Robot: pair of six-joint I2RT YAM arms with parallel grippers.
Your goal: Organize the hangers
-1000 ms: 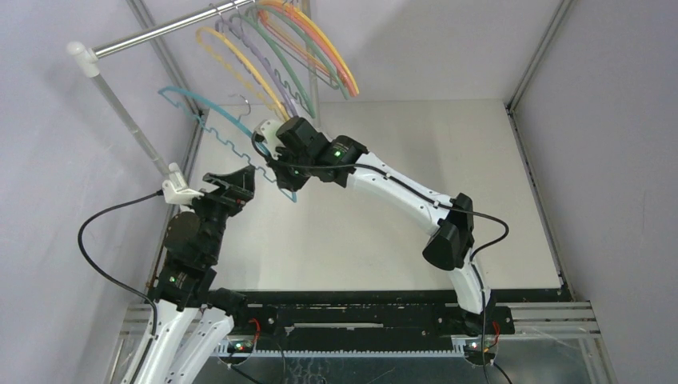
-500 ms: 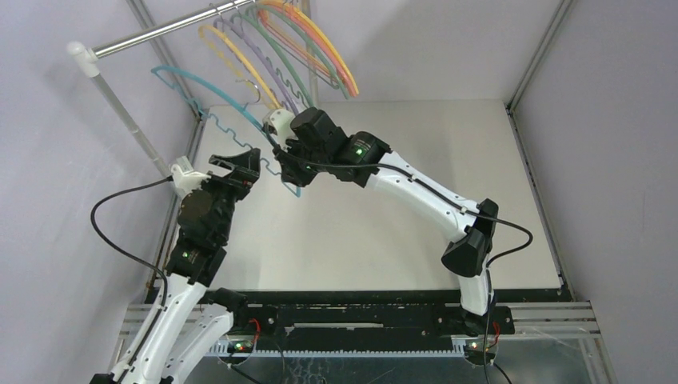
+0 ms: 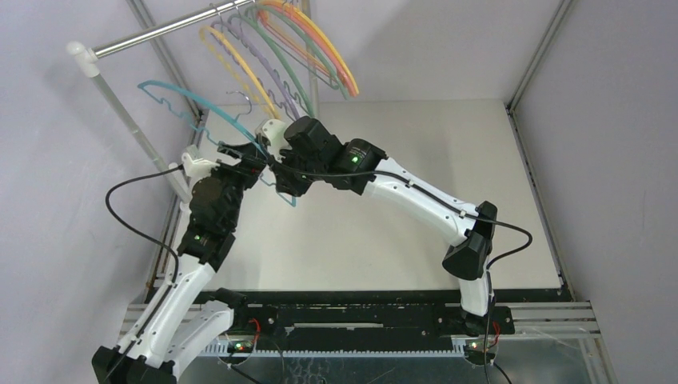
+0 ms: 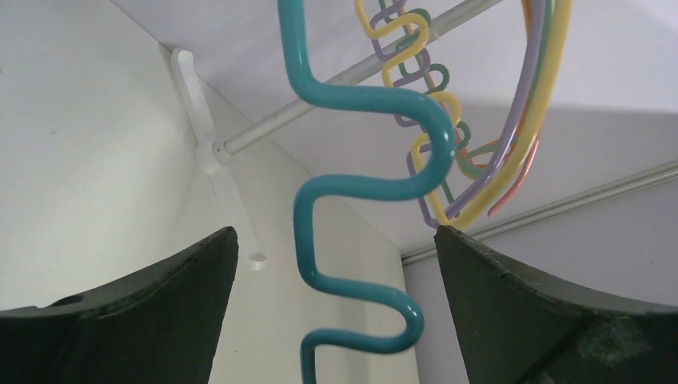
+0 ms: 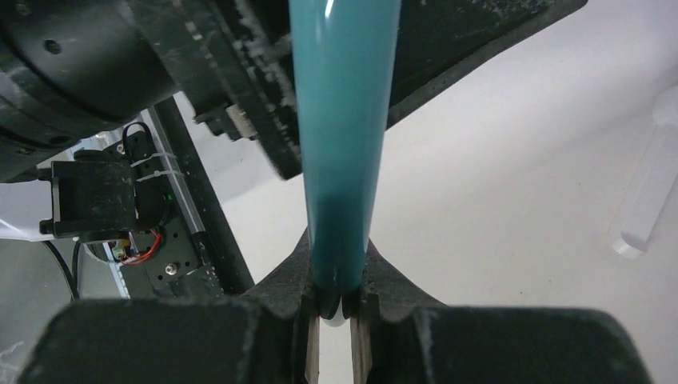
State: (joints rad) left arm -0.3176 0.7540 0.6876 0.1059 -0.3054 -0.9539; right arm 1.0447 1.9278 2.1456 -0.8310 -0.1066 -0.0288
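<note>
Pinching teal hanger (image 5: 344,144) in right jaws, left jaws spread

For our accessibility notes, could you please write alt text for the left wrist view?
A teal wavy hanger runs upright between the two open dark fingers of the left hand, touching neither. Behind it, yellow, purple, green and orange hangers bunch beside a silver rail with a white post.

Hangers, rail, table and arms, counted

One teal hanger (image 4: 364,98) apart from the rest; at least five more hangers (image 3: 340,70) bunched on one rail (image 3: 152,35) (yellow, purple, green, pink and orange, overlapping too much for a sure count); one table (image 3: 480,144); two arms, the left arm (image 3: 209,204) and the right arm (image 3: 416,202).
</note>
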